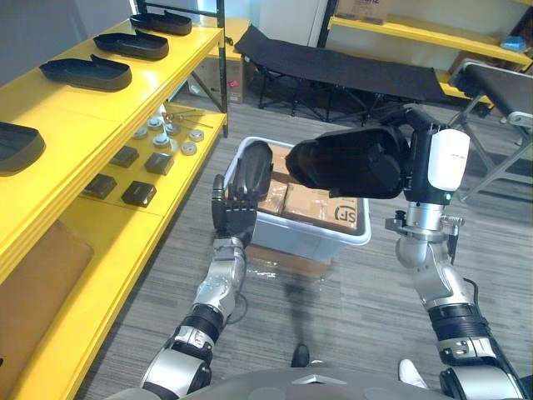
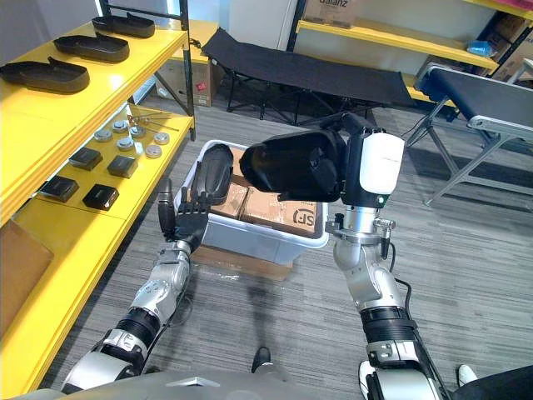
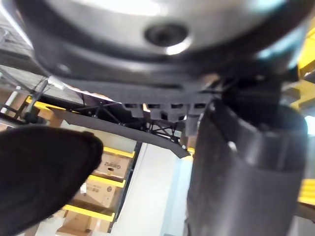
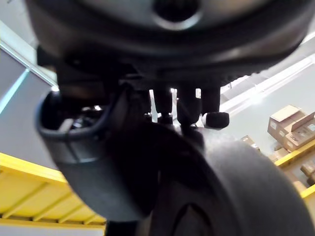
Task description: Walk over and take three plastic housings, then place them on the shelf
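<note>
Both robot hands, only the right one loaded, are raised over the floor (image 1: 350,321), which is grey carpet with a fine ribbed weave.

Left robot hand (image 1: 231,215): wrist upright, fingers and thumb open near a narrow housing (image 1: 250,171). The part is matt black plastic, an elongated oval shell with rounded ends, lying on the boxes in a bin beyond the hand.

Right robot hand (image 1: 415,150): fingers hooked over the rim of a wide housing (image 1: 350,162) and clamped on it. This is a bulkier glossy black shell, hollow, held side-on at chest height. The back of the hand carries a smooth white cover.

Just below and behind the right hand's part sits the white plastic bin (image 1: 308,235) with rounded corners, on the floor, packed with brown cardboard boxes (image 1: 316,204).

On the robot's left runs a yellow shelf (image 1: 166,67) with a smooth painted top.
- Upper tier: four more black shells (image 1: 87,73), shallow and boat-shaped, lying in a row and well apart.
- Lower tier: flat square black blocks (image 1: 138,193), with round silver metal discs (image 1: 171,133) beyond them.

A black fabric folding cot (image 1: 333,71) stands behind the bin.
</note>
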Motion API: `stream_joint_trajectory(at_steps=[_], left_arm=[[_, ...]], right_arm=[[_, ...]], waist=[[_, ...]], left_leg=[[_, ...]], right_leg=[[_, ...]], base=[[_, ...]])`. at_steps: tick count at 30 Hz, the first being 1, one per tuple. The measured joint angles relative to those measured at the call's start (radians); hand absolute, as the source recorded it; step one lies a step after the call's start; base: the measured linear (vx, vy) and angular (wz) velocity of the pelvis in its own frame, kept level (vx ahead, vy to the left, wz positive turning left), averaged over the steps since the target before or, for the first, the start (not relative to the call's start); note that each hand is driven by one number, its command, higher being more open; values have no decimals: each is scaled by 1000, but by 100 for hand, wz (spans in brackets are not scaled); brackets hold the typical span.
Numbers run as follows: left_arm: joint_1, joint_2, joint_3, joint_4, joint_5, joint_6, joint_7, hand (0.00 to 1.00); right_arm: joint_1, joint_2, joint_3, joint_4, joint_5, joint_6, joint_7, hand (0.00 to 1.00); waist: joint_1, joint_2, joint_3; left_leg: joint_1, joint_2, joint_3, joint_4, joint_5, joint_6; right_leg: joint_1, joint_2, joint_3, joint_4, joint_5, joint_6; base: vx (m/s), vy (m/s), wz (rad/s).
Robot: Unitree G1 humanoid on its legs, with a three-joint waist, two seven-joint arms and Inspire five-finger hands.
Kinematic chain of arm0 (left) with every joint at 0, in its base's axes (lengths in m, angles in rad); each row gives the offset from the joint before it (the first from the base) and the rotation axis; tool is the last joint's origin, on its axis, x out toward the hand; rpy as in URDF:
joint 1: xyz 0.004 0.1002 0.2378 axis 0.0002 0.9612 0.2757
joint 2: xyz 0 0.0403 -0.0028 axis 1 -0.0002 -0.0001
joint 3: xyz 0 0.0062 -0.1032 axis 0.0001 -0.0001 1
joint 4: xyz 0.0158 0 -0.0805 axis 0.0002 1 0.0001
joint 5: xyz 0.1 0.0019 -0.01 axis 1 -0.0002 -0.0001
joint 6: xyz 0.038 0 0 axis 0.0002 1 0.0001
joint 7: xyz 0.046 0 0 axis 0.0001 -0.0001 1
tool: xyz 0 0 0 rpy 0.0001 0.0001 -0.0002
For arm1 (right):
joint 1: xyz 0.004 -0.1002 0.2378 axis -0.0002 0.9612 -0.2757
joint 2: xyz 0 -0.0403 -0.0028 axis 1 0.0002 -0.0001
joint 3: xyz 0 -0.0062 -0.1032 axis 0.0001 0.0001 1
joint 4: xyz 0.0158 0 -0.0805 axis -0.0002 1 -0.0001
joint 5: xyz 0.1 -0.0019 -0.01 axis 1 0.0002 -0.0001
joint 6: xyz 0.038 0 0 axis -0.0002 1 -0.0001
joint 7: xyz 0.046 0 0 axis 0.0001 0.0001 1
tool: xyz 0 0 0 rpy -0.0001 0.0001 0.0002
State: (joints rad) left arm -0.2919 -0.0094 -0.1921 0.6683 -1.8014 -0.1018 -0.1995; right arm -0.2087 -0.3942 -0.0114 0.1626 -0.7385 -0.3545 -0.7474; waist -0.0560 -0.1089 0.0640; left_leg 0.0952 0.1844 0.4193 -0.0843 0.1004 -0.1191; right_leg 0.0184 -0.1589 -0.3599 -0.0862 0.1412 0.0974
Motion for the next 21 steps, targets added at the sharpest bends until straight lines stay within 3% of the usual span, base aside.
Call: stream_joint_trajectory(at_steps=[4,9,12,16,21], left_arm=[[11,0,0,0,79,67,38,100],[28,2,-7,10,211,212,107,100],[29,5,-34,10,241,270,108,100],[30,-5,-45,9,241,305,103,100],[30,-24,-51,8,175,270,54,100]], right_arm=[[0,2,-8,-89,1,-34,-21,0],[-10,2,-40,-185,38,-94,-24,0],[-27,2,-40,-211,60,-99,-17,0],[-43,6,-39,-233,78,-114,22,0],[-43,37,-33,-258,99,-114,51,0]], waist=[[-1,10,-5],[1,18,-10],[0,20,-12],[-3,34,-21],[-3,46,-27]], left_leg=[[0,3,-5,0,-3,-1],[0,3,-5,1,-2,-2],[1,2,-3,1,-1,-4],[1,0,1,1,-1,-4],[0,0,2,1,-2,-1]], right_leg=[[2,2,-7,0,-6,-9],[3,2,-11,0,-1,-12],[2,2,-11,0,2,-9],[6,2,-14,1,7,-3],[4,2,-14,0,8,2]], base=[[10,2,1],[48,10,1],[50,12,-2],[34,10,-3],[0,0,0]])
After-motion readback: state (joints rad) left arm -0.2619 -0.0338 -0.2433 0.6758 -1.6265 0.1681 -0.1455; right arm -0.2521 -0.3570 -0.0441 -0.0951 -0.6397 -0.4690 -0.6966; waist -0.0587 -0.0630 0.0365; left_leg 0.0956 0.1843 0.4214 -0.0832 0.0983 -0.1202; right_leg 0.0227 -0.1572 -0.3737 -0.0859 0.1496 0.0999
